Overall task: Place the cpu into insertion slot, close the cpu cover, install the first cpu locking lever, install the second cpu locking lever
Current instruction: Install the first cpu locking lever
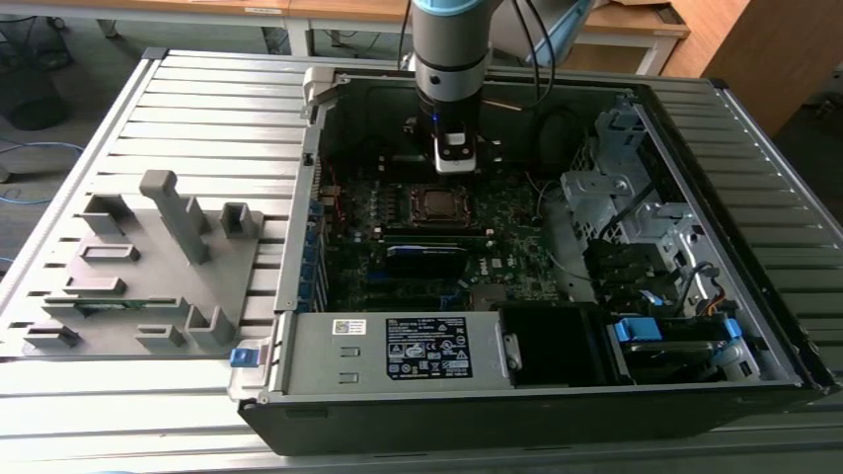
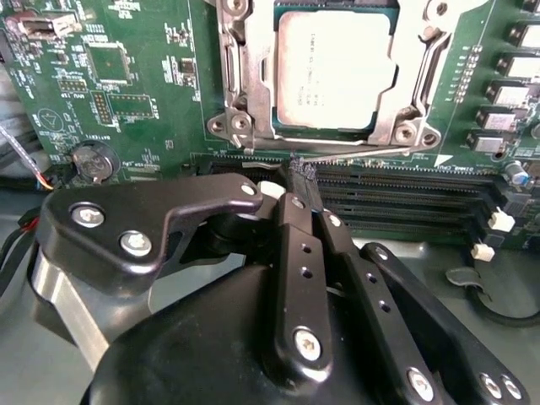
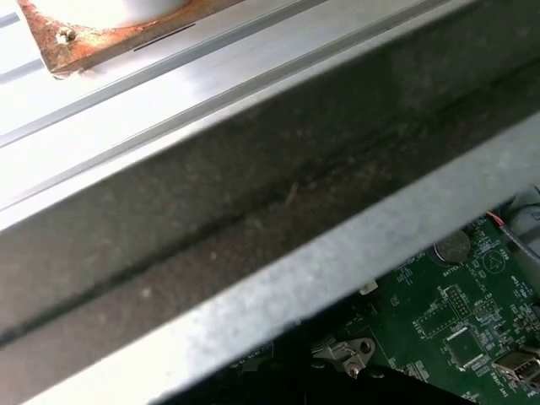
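In the second wrist view the cpu (image 2: pixel 333 72) lies flat in the insertion slot (image 2: pixel 407 132). The silvery cpu cover (image 2: pixel 245 84) is down around it as a frame. A thin wire locking lever (image 2: pixel 363 153) runs along the socket's edge by the memory slots, and another lever (image 2: pixel 432 63) bends along an adjoining side. My gripper (image 2: pixel 301 171) has its black fingers (image 2: pixel 297 245) shut together, with the tip at the end of the first lever. In the exterior view the gripper (image 1: pixel 452 163) hangs just behind the insertion slot (image 1: pixel 435 204), inside the open computer case.
Long black memory slots (image 2: pixel 405 198) and a coin battery (image 2: pixel 91 160) lie close to the gripper. The case wall (image 3: pixel 278 278) crosses the first wrist view. A drive cage (image 1: pixel 619 197), a power supply (image 1: pixel 395 348) and a grey fixture (image 1: pixel 145 267) surround the motherboard (image 1: pixel 514 247).
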Robot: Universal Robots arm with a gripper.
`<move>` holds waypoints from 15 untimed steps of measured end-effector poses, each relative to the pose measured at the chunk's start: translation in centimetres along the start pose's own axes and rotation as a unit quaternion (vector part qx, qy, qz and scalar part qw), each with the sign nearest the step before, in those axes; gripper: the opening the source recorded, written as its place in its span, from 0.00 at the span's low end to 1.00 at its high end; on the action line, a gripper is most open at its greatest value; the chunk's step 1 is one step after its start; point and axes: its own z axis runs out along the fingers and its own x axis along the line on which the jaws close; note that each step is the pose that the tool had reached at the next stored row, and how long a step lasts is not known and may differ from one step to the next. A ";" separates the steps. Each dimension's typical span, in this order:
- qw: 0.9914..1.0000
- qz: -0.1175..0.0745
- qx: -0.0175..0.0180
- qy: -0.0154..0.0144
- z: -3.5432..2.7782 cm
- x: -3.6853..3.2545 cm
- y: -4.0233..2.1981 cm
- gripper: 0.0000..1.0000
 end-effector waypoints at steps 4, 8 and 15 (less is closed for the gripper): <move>1.000 0.000 0.000 0.000 -0.09 0.00 0.02 0.11; 1.000 0.000 -0.001 -0.001 -0.07 0.01 0.01 0.11; 1.000 -0.001 -0.005 -0.004 0.03 0.02 -0.02 0.11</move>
